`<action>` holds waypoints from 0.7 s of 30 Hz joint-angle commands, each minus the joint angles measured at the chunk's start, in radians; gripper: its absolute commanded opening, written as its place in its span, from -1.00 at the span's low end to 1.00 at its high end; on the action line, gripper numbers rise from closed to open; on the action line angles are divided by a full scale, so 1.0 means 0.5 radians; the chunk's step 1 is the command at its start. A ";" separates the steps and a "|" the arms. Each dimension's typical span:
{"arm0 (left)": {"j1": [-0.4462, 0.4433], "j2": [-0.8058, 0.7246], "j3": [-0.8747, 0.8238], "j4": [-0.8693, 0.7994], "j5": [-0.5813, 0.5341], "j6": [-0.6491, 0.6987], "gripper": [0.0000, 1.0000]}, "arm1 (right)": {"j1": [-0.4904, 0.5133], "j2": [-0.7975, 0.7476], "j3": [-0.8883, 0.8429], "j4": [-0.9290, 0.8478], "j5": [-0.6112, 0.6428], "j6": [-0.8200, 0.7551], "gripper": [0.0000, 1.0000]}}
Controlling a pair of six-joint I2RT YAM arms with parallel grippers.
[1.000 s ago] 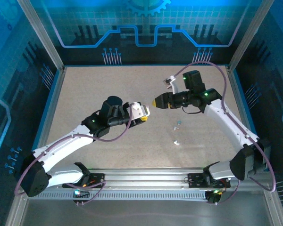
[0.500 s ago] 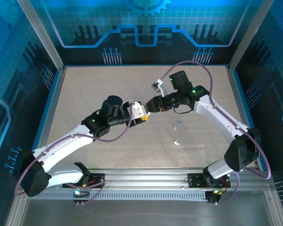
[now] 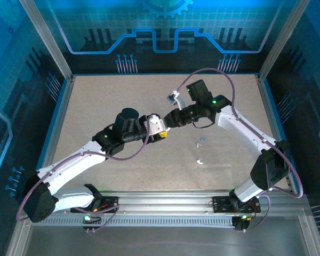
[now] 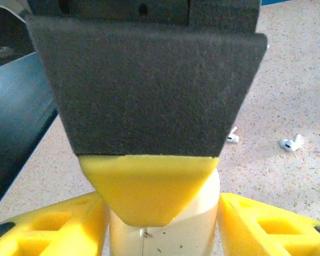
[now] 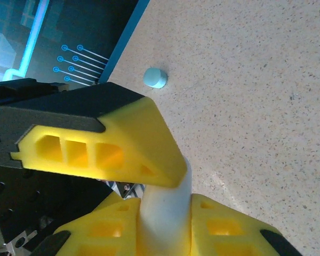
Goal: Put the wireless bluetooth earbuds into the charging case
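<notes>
Right fingers (image 5: 224,229) are closed on the white case (image 5: 165,213); left fingers (image 4: 266,224) flank it (grip unclear), two earbuds (image 4: 290,143) beyond them.

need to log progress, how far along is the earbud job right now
Done: nothing visible yet. Two earbuds lie loose on the table, none seated. In hand: the white case sits between the jaws of the left gripper and of the right gripper, both flanking it above the table. Left: pick up each earbud and seat it in the case.
</notes>
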 commanded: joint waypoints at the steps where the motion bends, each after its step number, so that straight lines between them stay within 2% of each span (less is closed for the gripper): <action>1: -0.003 -0.043 0.013 0.111 0.017 -0.072 0.36 | -0.048 -0.072 -0.075 0.140 -0.072 0.025 -0.71; 4: 0.043 -0.100 -0.042 0.147 0.087 -0.194 0.59 | -0.101 -0.123 -0.176 0.290 -0.159 0.090 -0.72; 7: 0.136 -0.215 -0.159 0.237 0.175 -0.418 0.67 | -0.175 -0.154 -0.305 0.435 -0.257 0.167 -0.72; 9: 0.222 -0.299 -0.283 0.409 0.217 -0.663 0.68 | -0.220 -0.201 -0.434 0.650 -0.344 0.269 -0.72; 11: 0.318 -0.363 -0.432 0.651 0.282 -1.031 0.68 | -0.258 -0.257 -0.553 0.894 -0.416 0.391 -0.72; 14: 0.396 -0.384 -0.518 0.820 0.365 -1.499 0.59 | -0.282 -0.306 -0.617 1.073 -0.462 0.463 -0.72; 17: 0.418 -0.340 -0.475 0.856 0.413 -1.924 0.56 | -0.295 -0.349 -0.644 1.188 -0.499 0.501 -0.72; 21: 0.436 -0.215 -0.353 0.919 0.629 -2.342 0.51 | -0.324 -0.407 -0.695 1.438 -0.548 0.620 -0.71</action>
